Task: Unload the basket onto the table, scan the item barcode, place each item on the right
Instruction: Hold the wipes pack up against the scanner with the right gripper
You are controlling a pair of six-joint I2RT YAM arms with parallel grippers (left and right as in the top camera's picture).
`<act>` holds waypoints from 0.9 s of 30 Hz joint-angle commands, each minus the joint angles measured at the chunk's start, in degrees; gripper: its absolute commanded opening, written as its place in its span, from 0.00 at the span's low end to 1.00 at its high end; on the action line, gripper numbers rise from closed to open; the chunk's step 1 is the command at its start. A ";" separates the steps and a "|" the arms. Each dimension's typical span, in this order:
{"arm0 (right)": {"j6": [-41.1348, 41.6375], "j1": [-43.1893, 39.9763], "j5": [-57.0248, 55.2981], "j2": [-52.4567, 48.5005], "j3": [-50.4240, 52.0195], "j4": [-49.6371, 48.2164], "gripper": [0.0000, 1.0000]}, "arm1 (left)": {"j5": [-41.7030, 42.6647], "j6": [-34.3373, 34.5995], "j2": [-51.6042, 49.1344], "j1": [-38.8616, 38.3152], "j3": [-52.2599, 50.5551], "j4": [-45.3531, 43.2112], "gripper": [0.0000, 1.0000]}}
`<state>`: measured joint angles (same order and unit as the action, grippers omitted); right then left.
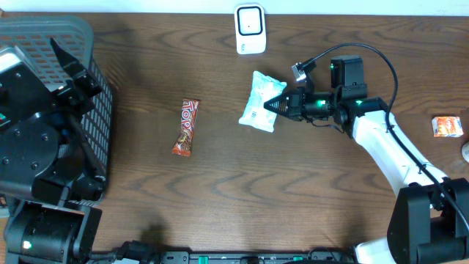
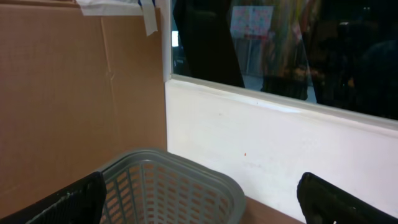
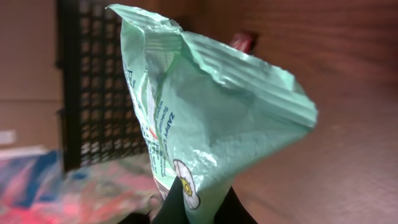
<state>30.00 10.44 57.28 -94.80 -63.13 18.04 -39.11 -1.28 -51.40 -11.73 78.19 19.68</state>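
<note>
The table (image 1: pixel 293 205) is dark and wood-grained. From the left wrist view, a brown cardboard panel (image 2: pixel 74 93) meets a white wall (image 2: pixel 249 143) under a dark window (image 2: pixel 280 50) behind its left end. A grey mesh basket (image 1: pixel 44 33) sits at that end. The left arm hangs over it, its gripper (image 2: pixel 199 205) spread wide and grasping nothing.

A white scanner (image 1: pixel 250 29) stands at the far edge, near the middle. A red-and-white candy bar (image 1: pixel 187 126) lies flat between basket and centre. A small orange packet (image 1: pixel 446 126) lies by the right edge.

The right gripper (image 1: pixel 282 105) is clenched on one end of a pale green packet (image 1: pixel 260 110), nearer than the scanner and apart from the candy bar. Whether the packet touches the table I cannot tell.
</note>
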 commanded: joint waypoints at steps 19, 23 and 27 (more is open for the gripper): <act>-23.34 19.96 -56.13 1.42 -12.72 5.79 0.01 | 0.09 0.52 -0.22 0.20 -0.35 0.92 0.98; -29.09 19.63 -61.64 1.01 -13.18 -2.47 0.01 | 0.09 0.52 -0.20 0.20 -0.35 0.92 0.98; -35.15 18.86 -65.72 -1.20 -13.18 -9.18 0.01 | 0.09 0.52 -0.20 0.20 -0.35 0.92 0.98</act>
<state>3.27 29.85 -1.21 -94.78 -75.31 12.62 -39.11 -1.28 -51.66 -11.73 78.19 20.67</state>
